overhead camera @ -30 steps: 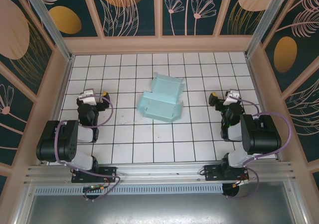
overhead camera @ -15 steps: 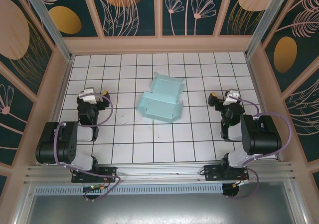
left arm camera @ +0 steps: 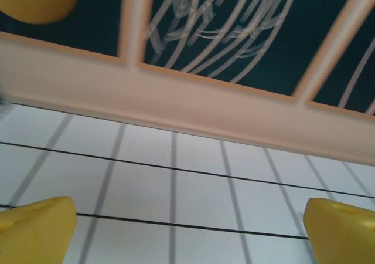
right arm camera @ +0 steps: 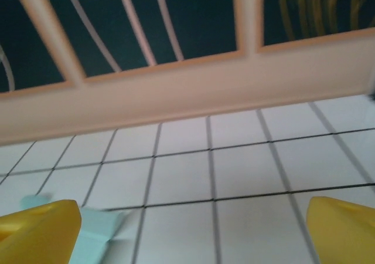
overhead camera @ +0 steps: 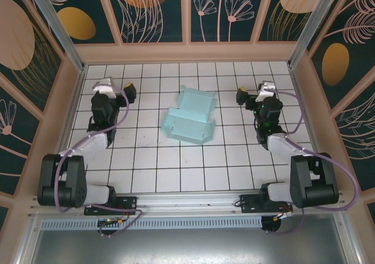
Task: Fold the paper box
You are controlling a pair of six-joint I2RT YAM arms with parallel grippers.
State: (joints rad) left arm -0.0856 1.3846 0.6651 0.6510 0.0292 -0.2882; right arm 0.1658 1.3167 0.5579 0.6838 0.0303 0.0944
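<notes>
I see the pale turquoise-blue thin card paper box (overhead camera: pixel 188 116) lying on the white tiled table with black grid lines (overhead camera: pixel 176 164), just above the middle of the top external frame and turned on a diagonal. Its upper right part is a flat panel, and its lower left part is a creased panel with small flaps at the edge. Nothing touches it. To its left in the frame, well apart from it, my left gripper (overhead camera: pixel 115 88) sits over the tiles with its jaws spread wide and nothing between them; in the left wrist view its two yellow fingertips (left arm camera: pixel 35 229) sit at the bottom corners over bare tiles. To the right of the box, also well apart, my right gripper (overhead camera: pixel 253 92) is likewise spread wide and empty. In the right wrist view a pale blue edge of the box (right arm camera: pixel 94 232) lies at lower left, just beside one yellow fingertip (right arm camera: pixel 38 232). Around the table runs a peach wooden frame with dark teal plant-patterned panels (overhead camera: pixel 187 12).
</notes>
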